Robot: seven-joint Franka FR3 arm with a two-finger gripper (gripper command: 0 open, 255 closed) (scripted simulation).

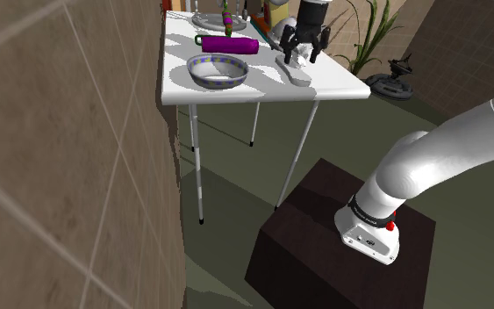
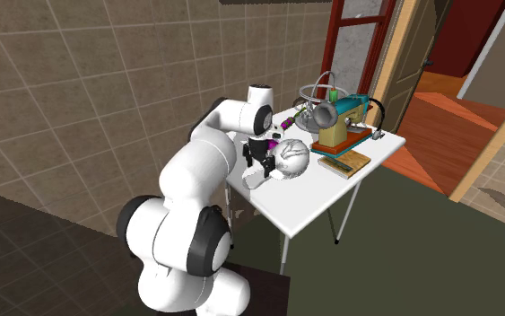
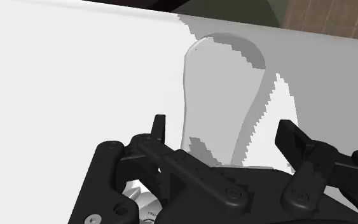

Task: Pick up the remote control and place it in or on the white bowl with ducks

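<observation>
Remote: near end hidden behind the housing of the gripper.
Arm: upper links cut off at the shoulder view's right edge.
Far-end clutter on table: cropped by the top edge, too small to identify.
Bowl: blue pattern visible on the rim.

On the shoulder view I see the white table on thin legs, up against the tiled wall on the view's left. The black gripper hangs over the far end of the pale remote, fingers spread apart; I cannot tell whether they touch it. Left of the remote sits the bowl with a blue-patterned rim, and just beyond it a purple bottle lies on its side. The white arm rises from the dark stand at near right.
</observation>
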